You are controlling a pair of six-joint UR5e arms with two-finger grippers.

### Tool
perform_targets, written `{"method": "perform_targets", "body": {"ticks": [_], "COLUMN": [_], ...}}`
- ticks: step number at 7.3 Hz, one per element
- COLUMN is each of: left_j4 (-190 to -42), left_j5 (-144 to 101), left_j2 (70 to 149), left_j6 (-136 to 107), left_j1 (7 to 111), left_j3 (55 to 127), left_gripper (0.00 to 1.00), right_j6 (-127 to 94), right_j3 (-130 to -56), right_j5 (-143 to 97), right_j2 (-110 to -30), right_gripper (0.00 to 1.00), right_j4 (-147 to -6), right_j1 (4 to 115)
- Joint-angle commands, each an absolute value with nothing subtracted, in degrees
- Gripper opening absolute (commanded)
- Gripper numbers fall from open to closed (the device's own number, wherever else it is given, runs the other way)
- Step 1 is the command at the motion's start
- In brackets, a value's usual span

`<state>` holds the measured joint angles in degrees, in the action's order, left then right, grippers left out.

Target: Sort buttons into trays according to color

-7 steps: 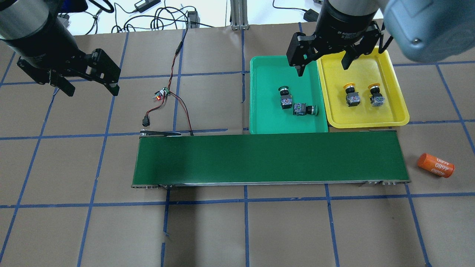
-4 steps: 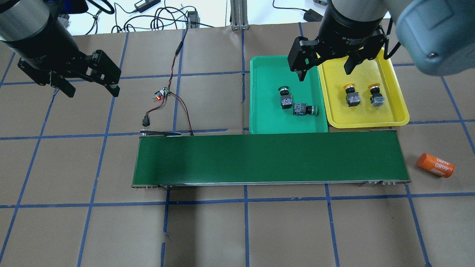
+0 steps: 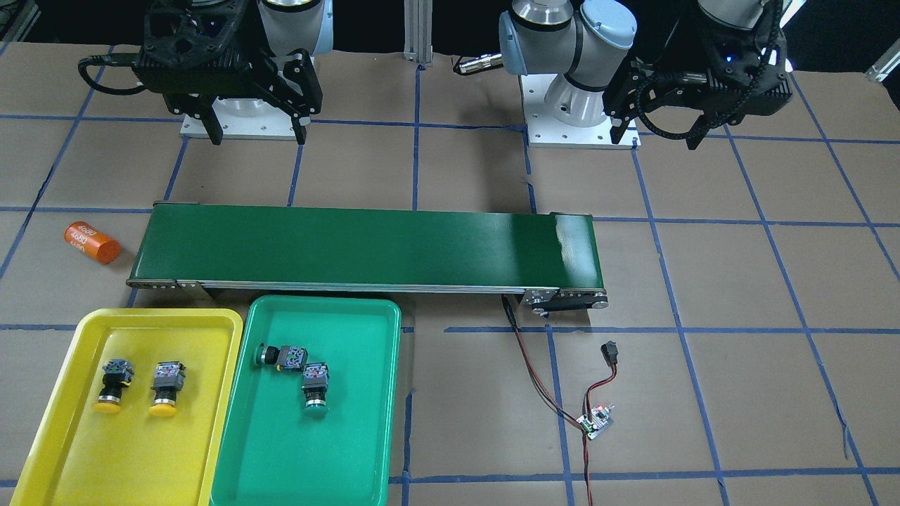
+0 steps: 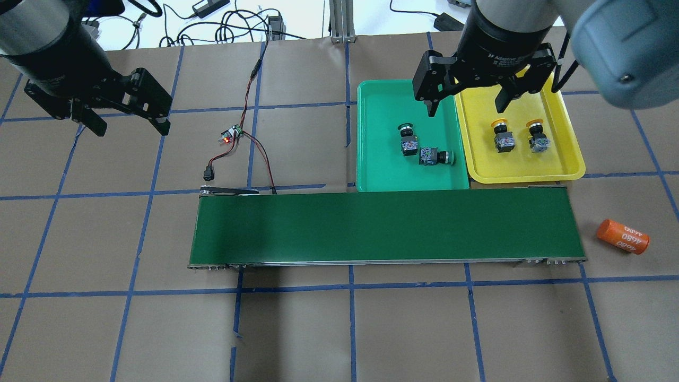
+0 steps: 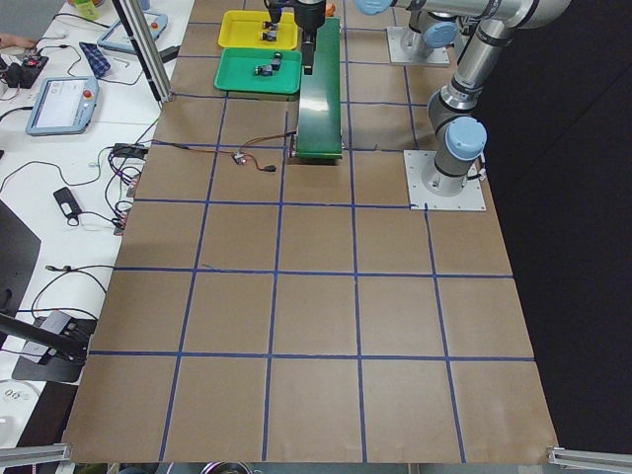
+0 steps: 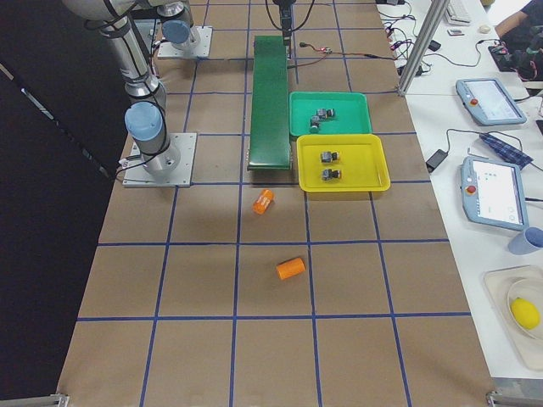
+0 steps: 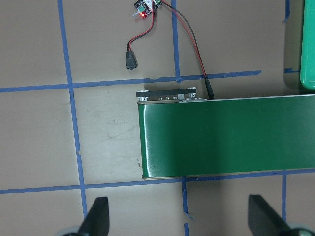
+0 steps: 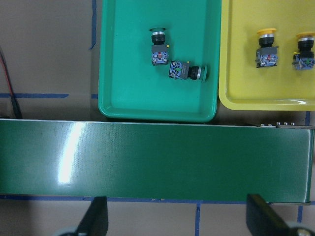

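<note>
Green tray [image 4: 382,170] and yellow tray [image 4: 522,159] lie side by side, long edges just beside each other; first green button [image 4: 407,139] lies in the green tray, cap pointing away from the robot; second green button [image 4: 436,156] lies just beside its body, cap toward the yellow tray; first yellow button [image 4: 503,135] and second yellow button [image 4: 538,137] lie parallel and slightly apart in the yellow tray, caps away from the robot.

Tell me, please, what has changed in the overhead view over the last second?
The right gripper, open and empty, drifted slightly rightward and downward in that view. Nothing was grasped or released. The left gripper stayed open and almost still; the green buttons in the green tray, the yellow buttons in the yellow tray, the conveyor belt and the orange cylinder kept their places.
</note>
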<state>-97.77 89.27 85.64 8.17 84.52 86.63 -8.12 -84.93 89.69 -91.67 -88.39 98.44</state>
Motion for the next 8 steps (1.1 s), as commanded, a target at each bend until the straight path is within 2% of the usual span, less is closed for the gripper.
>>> {"method": "perform_targets", "body": {"ticks": [1, 8], "left_j4": [-97.73, -97.73], "left_j5": [89.3, 89.3], "left_j2": [85.78, 85.52], "left_j6": [8.17, 8.17], "left_j1": [84.46, 84.55], "left_j3": [86.57, 86.92], "left_gripper": [1.0, 1.0], "right_j6": [-9.67, -9.05], "right_j3": [-85.25, -85.25], "right_j5": [89.74, 89.74], "right_j2": [-92.11, -92.29], "right_gripper": [1.0, 1.0], "right_j4": [-88.77, -88.59], "right_j1": [98.61, 98.7]}}
